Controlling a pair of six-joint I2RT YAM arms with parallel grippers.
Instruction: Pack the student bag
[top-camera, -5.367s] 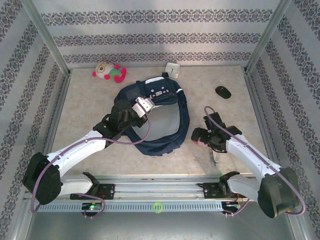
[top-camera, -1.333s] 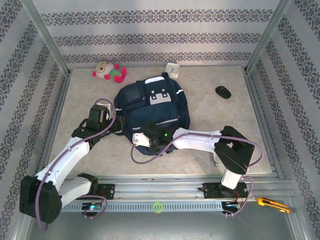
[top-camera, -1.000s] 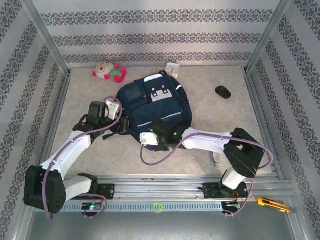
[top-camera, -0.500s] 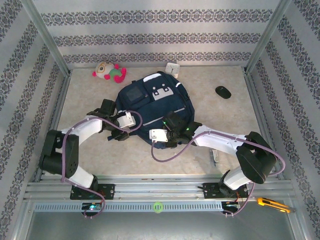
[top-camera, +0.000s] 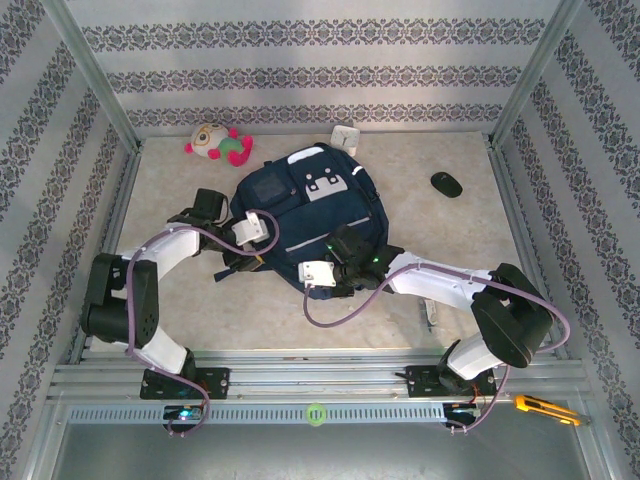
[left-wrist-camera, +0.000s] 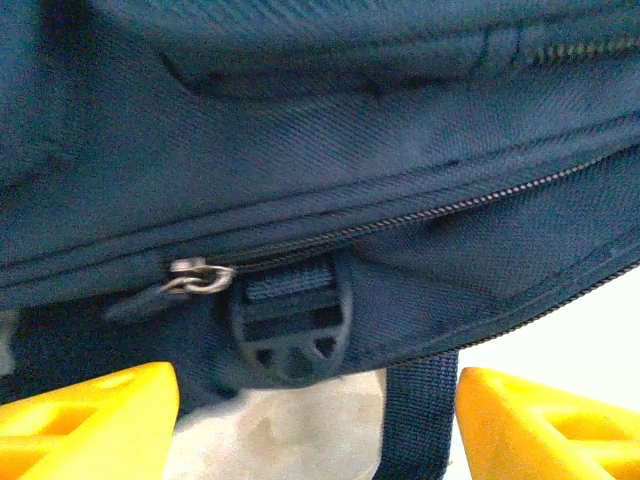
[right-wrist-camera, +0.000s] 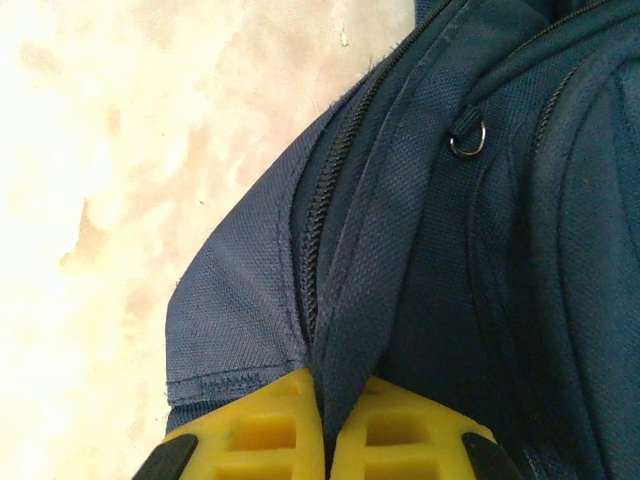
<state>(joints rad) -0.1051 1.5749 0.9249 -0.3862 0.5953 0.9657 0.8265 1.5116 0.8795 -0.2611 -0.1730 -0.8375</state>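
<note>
no writing, brand or number could be read anywhere. the white patch (top-camera: 322, 186) on the student bag (top-camera: 300, 215) bore only small dark marks, too small to read.

Damask-striped wallpaper panels (top-camera: 320, 75), beige mottled tabletop (top-camera: 460, 225), aluminium corner posts (top-camera: 92, 72), slotted rail (top-camera: 400, 412) along near edge, even light

Plush toy (top-camera: 217, 143) far left, small white box (top-camera: 345, 137), black oval object (top-camera: 446, 183), yellow cutter (top-camera: 541, 405)

The student bag (top-camera: 305, 215) is matt, coarse-woven cloth with a shiny metal zip pull (left-wrist-camera: 197, 277) and a plastic buckle (left-wrist-camera: 290, 325). The counter (top-camera: 450, 225) looks smooth and stone-like.
</note>
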